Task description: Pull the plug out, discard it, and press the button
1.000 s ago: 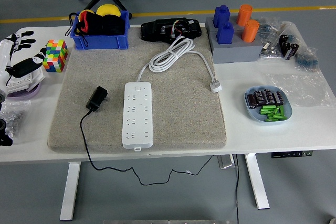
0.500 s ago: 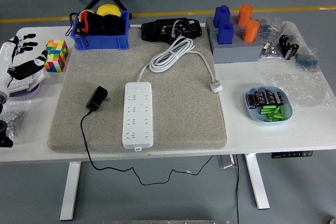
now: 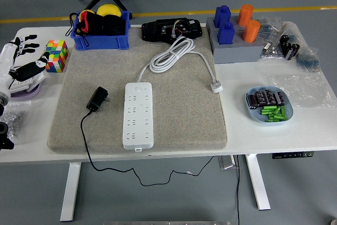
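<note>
Moving slightly in from the left edge, my left hand (image 3: 21, 61) sits a touch farther in and lower than it did a second ago, fingers spread loose and holding nothing. It hovers over the purple dish (image 3: 26, 90) at the tabletop's (image 3: 274, 135) left end, just beside the colour cube (image 3: 56, 56), which has not moved. My right hand is out of sight.

Farther in, the black plug (image 3: 97, 99) lies on the grey mat (image 3: 179, 119), pulled free and resting just left of the white power strip (image 3: 138, 114), apart from it. Its thin black cord (image 3: 87, 146) runs down off the mat's front edge and hangs below the tabletop. The strip lies lengthwise in the middle of the mat, its button (image 3: 138, 85) at the far end. None of these has shifted since the earlier frames.

Behind the strip its white cable (image 3: 171, 54) is coiled, with the white plug (image 3: 216, 86) near the mat's right edge. A blue bin (image 3: 100, 39) stands at the far left corner of the mat.
</note>
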`<state>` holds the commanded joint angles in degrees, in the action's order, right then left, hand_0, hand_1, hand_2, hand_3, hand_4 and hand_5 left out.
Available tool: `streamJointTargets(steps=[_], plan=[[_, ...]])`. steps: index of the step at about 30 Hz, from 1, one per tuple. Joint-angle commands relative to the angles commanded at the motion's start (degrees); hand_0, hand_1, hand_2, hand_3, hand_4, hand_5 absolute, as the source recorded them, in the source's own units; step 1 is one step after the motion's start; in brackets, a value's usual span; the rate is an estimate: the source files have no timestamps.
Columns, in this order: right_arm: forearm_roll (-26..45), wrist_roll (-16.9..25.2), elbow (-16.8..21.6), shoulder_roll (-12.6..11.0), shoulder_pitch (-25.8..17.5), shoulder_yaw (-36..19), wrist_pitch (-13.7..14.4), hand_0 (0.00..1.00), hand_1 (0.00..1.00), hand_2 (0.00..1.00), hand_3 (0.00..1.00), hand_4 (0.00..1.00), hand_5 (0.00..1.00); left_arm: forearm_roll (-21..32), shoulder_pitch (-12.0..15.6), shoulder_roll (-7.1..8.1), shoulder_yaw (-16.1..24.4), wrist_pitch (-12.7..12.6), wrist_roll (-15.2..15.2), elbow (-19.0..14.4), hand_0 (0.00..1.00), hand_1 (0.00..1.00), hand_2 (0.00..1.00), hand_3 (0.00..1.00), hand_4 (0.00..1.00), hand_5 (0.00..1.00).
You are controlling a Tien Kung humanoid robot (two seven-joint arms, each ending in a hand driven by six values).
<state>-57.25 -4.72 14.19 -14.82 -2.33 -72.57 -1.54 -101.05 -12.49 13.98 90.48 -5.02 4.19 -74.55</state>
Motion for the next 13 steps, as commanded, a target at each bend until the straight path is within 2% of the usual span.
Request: streamJointTargets(steps=[13], plan=[[-0.11, 0.00, 0.03, 0.01, 0.02, -0.24, -0.01, 0.728, 0.678, 0.658, 0.644, 0.746, 0.594, 0.00, 0.04, -0.19, 0.04, -0.01, -0.05, -0.32, 0.808, 0.727, 0.744, 0.837, 0.667, 0.291]])
